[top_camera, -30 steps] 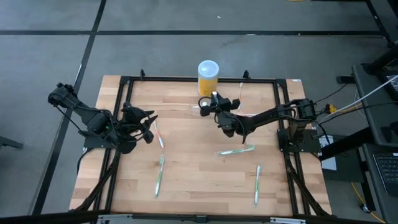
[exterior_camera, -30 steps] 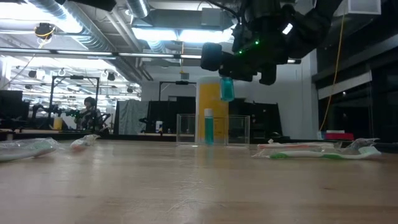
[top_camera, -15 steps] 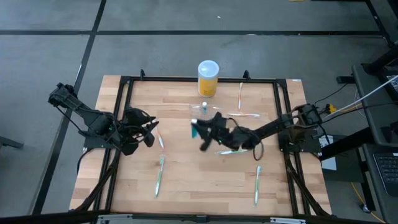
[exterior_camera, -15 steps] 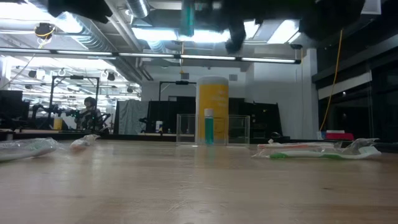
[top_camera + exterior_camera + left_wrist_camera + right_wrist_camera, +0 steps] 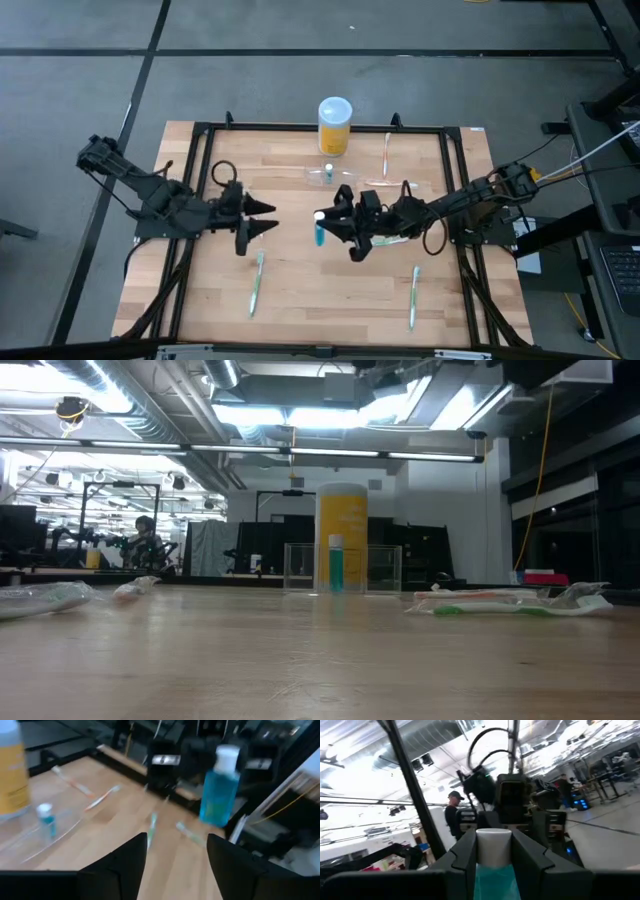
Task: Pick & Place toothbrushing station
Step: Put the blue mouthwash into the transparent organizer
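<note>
The left gripper [image 5: 262, 216] waits with its fingers spread and empty, pointing at the blue bottle [image 5: 319, 229] (ready to receive it). The right gripper [image 5: 332, 228] clamps this bottle, lifted, nearer the robot than the clear holder [image 5: 330, 178].

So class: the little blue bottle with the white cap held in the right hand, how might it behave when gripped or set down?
The bottle looks smooth, so probably slippery in the right hand. Tall and narrow, it may tip once stood up.
</note>
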Controlling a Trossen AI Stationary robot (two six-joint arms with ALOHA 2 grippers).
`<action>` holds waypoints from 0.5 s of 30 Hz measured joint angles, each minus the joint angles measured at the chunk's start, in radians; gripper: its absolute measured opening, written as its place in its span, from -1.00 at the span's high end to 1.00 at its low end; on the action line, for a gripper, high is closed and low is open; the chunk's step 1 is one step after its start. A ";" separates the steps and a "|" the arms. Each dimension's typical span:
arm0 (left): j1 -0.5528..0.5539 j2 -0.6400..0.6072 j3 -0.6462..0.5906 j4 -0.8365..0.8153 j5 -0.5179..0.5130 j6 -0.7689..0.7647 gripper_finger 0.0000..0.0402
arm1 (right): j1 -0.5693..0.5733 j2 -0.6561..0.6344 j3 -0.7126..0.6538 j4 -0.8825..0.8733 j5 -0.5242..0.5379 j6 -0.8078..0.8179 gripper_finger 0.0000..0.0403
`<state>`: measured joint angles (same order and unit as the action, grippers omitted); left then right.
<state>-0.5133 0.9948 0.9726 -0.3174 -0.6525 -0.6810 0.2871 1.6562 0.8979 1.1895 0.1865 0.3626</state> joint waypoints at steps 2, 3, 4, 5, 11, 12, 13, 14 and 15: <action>0.031 0.016 0.000 0.045 0.060 0.013 -0.04 | 0.000 0.000 0.014 -0.002 -0.029 0.000 0.53; 0.049 0.030 0.000 0.062 0.092 0.018 -0.04 | 0.001 0.000 0.026 -0.002 -0.047 0.000 0.53; 0.065 0.046 0.000 0.073 0.120 0.025 -0.04 | 0.001 0.000 0.041 -0.001 -0.055 -0.003 0.53; 0.078 0.063 0.000 0.072 0.134 0.032 -0.04 | 0.001 0.000 0.056 0.000 -0.058 -0.010 0.53; 0.098 0.161 0.000 0.200 0.133 0.078 -0.04 | 0.001 0.000 0.129 0.000 -0.075 -0.082 0.53; 0.102 0.177 0.000 0.246 0.150 0.095 -0.04 | 0.001 0.000 0.139 -0.001 -0.080 -0.089 0.53; 0.108 0.195 0.000 0.301 0.168 0.111 -0.04 | 0.001 0.000 0.145 -0.005 -0.088 -0.094 0.53; 0.114 0.213 0.000 0.356 0.184 0.127 -0.04 | 0.001 0.000 0.150 -0.011 -0.093 -0.094 0.53; 0.119 0.230 0.000 0.400 0.186 0.140 -0.04 | 0.001 0.000 0.152 -0.016 -0.094 -0.096 0.53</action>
<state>-0.3947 1.2252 0.9726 0.0822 -0.4666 -0.5412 0.2878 1.6558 1.0496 1.1737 0.0925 0.2669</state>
